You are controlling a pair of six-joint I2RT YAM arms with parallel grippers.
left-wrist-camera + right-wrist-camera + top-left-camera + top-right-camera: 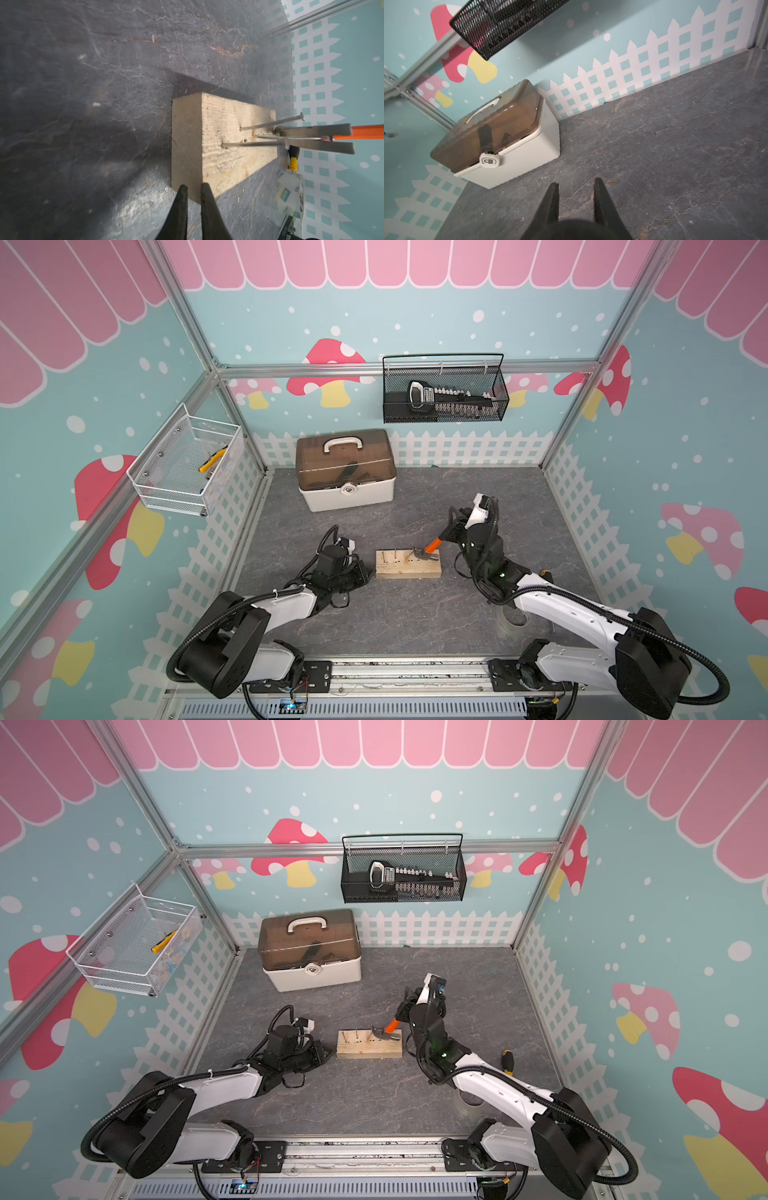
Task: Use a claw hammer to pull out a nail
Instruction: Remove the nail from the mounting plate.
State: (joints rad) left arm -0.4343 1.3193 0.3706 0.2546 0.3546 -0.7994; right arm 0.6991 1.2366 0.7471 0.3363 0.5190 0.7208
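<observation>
Right fingers are clamped on the black shaft of the small claw hammer, the one with the orange neck and silver steel head. In the right wrist view you only see a dark round bit of it wedged between them. From there the handle slopes down to the head, which sits on top of the pale wooden block, on its right half.

The left wrist view shows the good part: the two claw prongs straddle a thin steel nail, with the nail's head right at the V. Two more nails stand upright nearer the block's left end.

Left fingers are nearly together, with just a slim gap and nothing in it. The tips are right at the block's left end face, though I can't tell if they actually press on it.

The block lies around the middle of the grey marbled table. Toward the right edge there's a yellow-and-black-handled screwdriver and a roll of clear tape. A white toolbox with a brown see-through lid sits by the back edge, toward the left corner.
</observation>
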